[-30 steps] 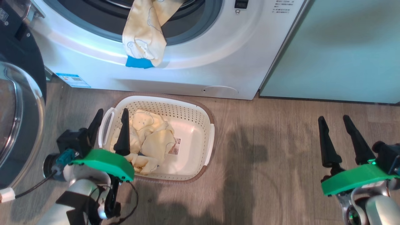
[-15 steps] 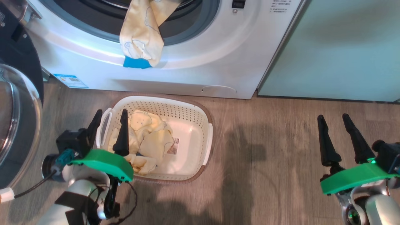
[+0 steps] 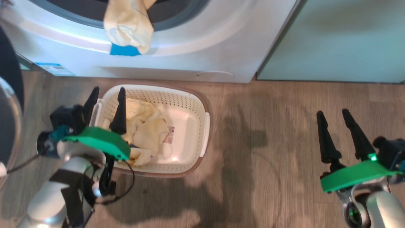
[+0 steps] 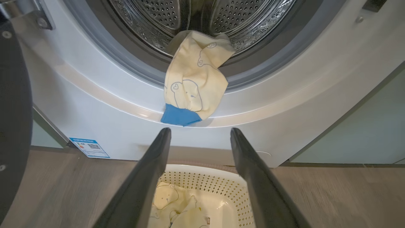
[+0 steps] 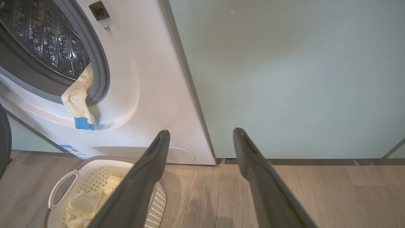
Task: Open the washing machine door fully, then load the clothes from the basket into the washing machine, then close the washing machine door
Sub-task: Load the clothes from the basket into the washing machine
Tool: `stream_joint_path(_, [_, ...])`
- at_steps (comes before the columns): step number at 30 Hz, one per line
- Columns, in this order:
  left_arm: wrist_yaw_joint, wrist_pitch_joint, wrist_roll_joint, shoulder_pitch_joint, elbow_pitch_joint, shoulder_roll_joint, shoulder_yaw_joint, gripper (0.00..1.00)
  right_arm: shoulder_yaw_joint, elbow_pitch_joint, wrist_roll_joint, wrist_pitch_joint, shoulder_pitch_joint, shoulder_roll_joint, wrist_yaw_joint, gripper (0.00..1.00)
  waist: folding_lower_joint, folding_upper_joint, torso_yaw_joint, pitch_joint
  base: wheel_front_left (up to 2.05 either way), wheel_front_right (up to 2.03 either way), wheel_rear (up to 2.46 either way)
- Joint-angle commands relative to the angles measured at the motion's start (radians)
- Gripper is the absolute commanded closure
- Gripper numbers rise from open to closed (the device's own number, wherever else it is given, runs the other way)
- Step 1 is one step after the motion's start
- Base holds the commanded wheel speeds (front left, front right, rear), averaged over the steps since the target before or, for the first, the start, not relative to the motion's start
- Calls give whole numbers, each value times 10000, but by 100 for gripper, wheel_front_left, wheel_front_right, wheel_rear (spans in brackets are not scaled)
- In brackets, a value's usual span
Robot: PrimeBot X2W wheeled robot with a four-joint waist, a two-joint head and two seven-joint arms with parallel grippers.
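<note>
Above the left end of the basket (image 3: 177,95), the left gripper (image 3: 107,92) hangs fully spread and empty. The right gripper (image 3: 332,113), equally wide and empty, waits over the floor (image 3: 269,158). The clothes (image 3: 148,129) lie bunched in the basket. I would lower onto the thickest fold and pinch deep. Later, push the garment (image 3: 126,25) hanging over the drum mouth (image 4: 126,68) of the washing machine (image 3: 205,41) inside.

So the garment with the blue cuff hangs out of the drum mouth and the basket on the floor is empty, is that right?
Not quite: the basket is not empty. The head view shows pale yellow clothes lying in it. The rest holds: the garment with the blue cuff does hang out of the drum mouth, and the basket stands on the floor.
</note>
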Motion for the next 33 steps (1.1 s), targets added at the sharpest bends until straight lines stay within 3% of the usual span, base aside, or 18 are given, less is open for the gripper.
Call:
stream_joint_path(1, [-84,24,-47,-550,-117,399,331,0,227,-291,42,-157,-366,-9,37,0,0,0,-200,276,0,0,0])
stream_joint_path(14, [-732,612,51,-2877,1428,387,10,0,745,117,178,-676,-1184,126,37,0,0,0,-882,1557,0,0,0])
stream_joint_path(33, [-1962,311,46,-6205,6012,-390,-424,0,1453,681,537,-1027,-1850,212,37,0,0,0,-1314,2117,0,0,0])
